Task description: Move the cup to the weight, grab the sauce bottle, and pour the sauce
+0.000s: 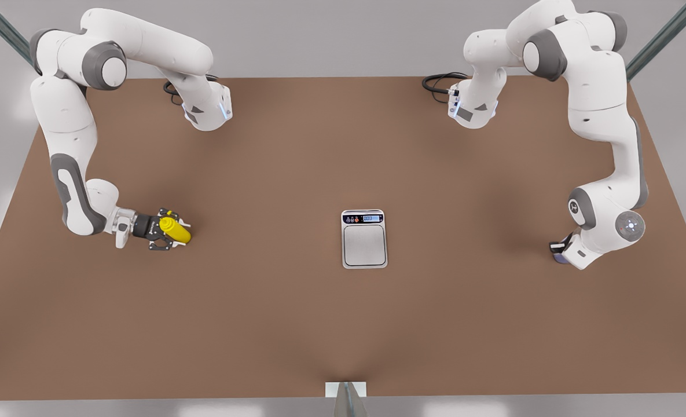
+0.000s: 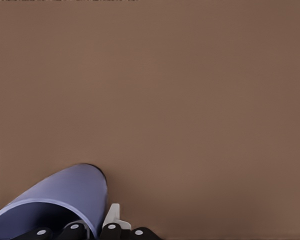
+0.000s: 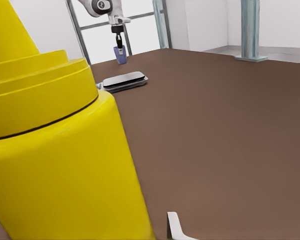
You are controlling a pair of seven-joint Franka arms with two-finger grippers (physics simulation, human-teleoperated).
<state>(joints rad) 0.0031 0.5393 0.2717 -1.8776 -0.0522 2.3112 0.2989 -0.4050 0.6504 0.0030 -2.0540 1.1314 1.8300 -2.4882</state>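
At the front view's right, my left gripper (image 1: 558, 249) sits low under its arm, shut on the rim of the lavender cup (image 1: 562, 258). The left wrist view shows the cup (image 2: 65, 197) close up, with a white fingertip (image 2: 115, 219) against its wall. At the front view's left, my right gripper (image 1: 172, 230) is level with the table, its fingers either side of the yellow sauce bottle (image 1: 176, 230). The bottle (image 3: 55, 160) stands upright, and a fingertip (image 3: 176, 226) shows a small gap beside it. The silver scale (image 1: 364, 238) lies mid-table, between the two grippers and apart from both.
The brown table (image 1: 343, 324) stretches wide around the scale. Both arm bases (image 1: 206, 110) stand at the far edge with black cables. Across the table, the scale (image 3: 125, 80) and the cup (image 3: 120, 55) under my left gripper appear in the right wrist view.
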